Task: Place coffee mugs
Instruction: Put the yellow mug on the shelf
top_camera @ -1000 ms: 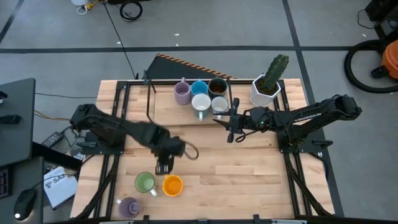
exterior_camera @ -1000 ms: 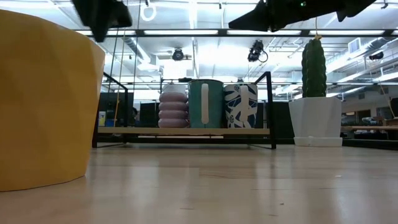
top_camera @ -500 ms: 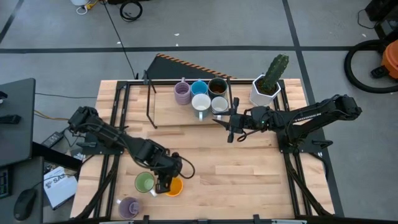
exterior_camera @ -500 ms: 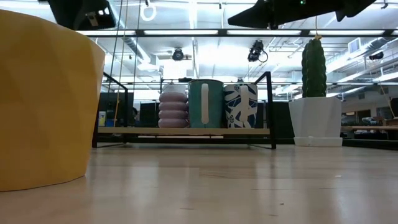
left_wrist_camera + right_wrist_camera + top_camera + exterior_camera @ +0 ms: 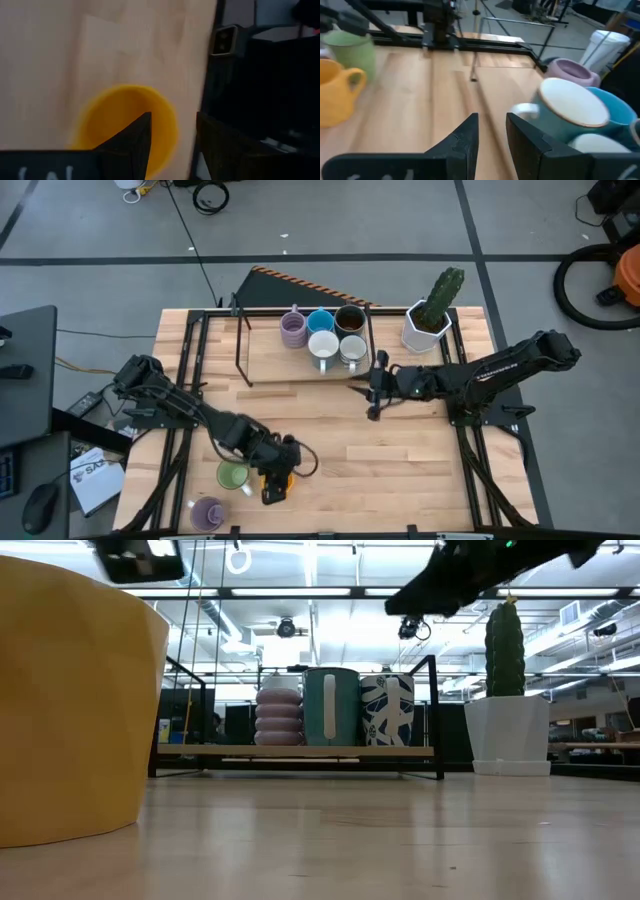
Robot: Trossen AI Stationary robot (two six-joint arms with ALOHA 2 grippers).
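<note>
The orange mug (image 5: 283,477) stands on its base near the table's near edge, with a green mug (image 5: 232,474) and a purple mug (image 5: 207,512) beside it. My left gripper (image 5: 172,145) is open and hovers just above the orange mug (image 5: 120,125). One finger is over the mug's mouth and the other is outside its rim. Several mugs stand on the far rack: purple (image 5: 293,330), blue (image 5: 320,321), dark brown (image 5: 350,318) and two white ones (image 5: 322,344). My right gripper (image 5: 374,402) is open and empty, near the rack's front.
A white angular pot with a cactus (image 5: 428,320) stands at the far right, next to the black wire rack (image 5: 243,350). Bare wooden tabletop (image 5: 400,460) lies between the two arms. The table's near edge lies close behind the three loose mugs.
My left gripper has travelled toward the table's near edge, from the middle-left of the table to just above the orange mug. My right gripper has drawn back a little from the rack toward the near edge and tipped downward. No mug has moved.
</note>
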